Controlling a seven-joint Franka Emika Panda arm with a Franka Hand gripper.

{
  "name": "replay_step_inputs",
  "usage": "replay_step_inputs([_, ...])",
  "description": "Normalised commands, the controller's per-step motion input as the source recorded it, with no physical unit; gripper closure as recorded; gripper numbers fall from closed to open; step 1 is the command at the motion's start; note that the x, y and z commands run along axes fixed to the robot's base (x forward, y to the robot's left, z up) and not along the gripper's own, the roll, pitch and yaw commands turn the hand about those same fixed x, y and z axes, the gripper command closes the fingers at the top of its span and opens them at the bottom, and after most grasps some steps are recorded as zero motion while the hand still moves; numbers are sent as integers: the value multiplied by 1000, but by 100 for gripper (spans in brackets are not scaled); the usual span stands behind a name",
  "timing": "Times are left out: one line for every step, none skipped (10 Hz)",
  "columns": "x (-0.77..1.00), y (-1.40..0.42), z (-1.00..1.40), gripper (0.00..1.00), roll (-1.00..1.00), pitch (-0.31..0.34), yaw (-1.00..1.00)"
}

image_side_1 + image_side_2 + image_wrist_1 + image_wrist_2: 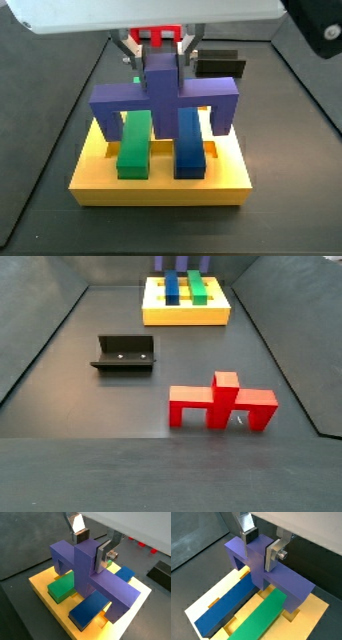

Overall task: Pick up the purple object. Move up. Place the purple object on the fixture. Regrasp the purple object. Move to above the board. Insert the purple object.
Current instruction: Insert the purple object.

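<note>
Dark floor, board (pixel 160 180) at far end. Purple object (pixel 87 572) upright, above green bar (pixel 261 619) and blue bar (pixel 228 607) on board. Gripper (pixel 263 543) clamped on purple object's top stem.

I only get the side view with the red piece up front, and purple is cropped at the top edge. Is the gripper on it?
Observer: Yes. In both wrist views the gripper clamps the purple object by its upright stem.
Operator: Where are its legs?
Observer: In a side view the outer legs hang outside the green bar and blue bar, with the stem between them.
Operator: Seated?
Observer: A wrist view shows the feet still above the slots in the board.
</note>
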Motion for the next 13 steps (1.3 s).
replay_step_inputs([0,0,-243,100,0,-171,0])
replay_step_inputs([-43,0,-71,100,0,-114,0])
replay_step_inputs([-6,0,0,100,0,-86,0])
replay_step_inputs([0,0,0,100,0,-54,0])
replay_step_inputs([0,0,0,100,0,-57,0])
replay_step_inputs([-54,0,0,100,0,-43,0])
replay_step_inputs([-66,20,0,100,-21,-79,0])
replay_step_inputs([-97,49,-94,100,-37,-107,0])
replay_step_inputs([-89,46,-149,100,-51,-131,0])
replay_step_inputs([-20,0,-237,100,-69,-154,0])
replay_step_inputs([0,0,-257,100,-73,-149,0])
replay_step_inputs([91,-20,-234,100,-61,-127,0])
replay_step_inputs([0,0,-197,100,-7,-97,0])
